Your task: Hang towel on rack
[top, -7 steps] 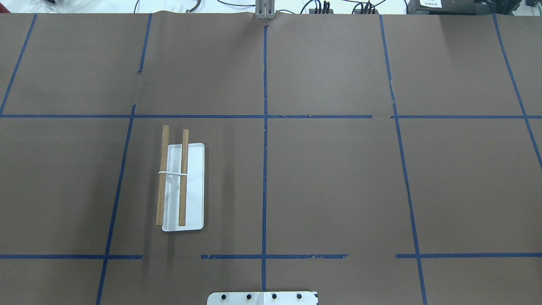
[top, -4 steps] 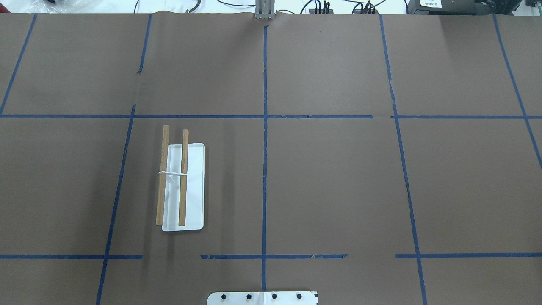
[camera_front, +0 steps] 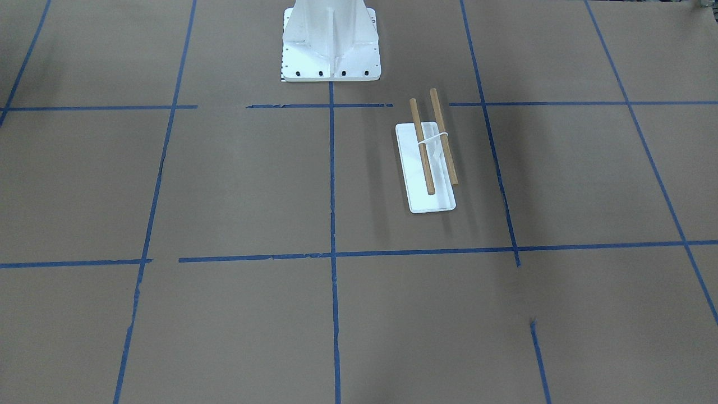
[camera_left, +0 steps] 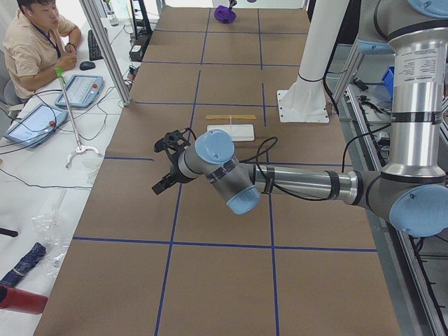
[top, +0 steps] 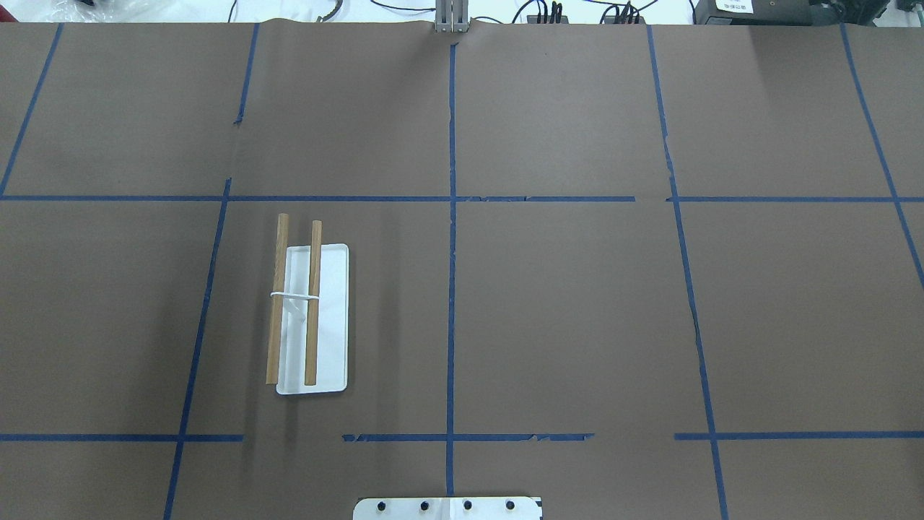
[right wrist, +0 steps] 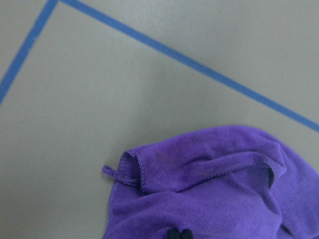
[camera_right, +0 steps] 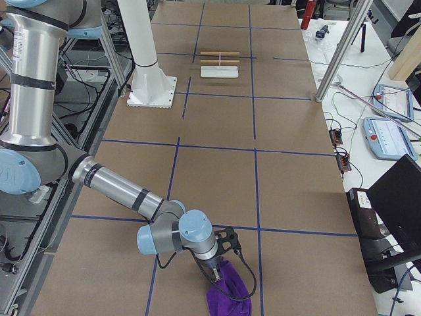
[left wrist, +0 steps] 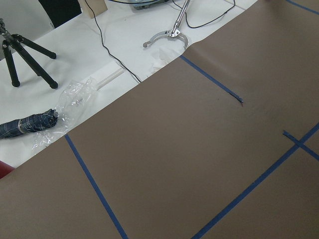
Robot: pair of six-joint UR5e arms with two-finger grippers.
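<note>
Towel [right wrist: 214, 194], purple and bunched up, hangs from our right gripper on our right side, well apart from the rack [top: 332, 318], which stands bare on our left half. We think this is the first step, the pick-up. Our right gripper [right wrist: 178, 233] has its tips pressed together on the cloth, so it seems to pinch the towel. Our left gripper [camera_left: 161, 183] hangs over the brown table top, and we cannot tell if it is open or closed. Next we must carry the towel across and drape it over a wooden rod [top: 312, 303]
</note>
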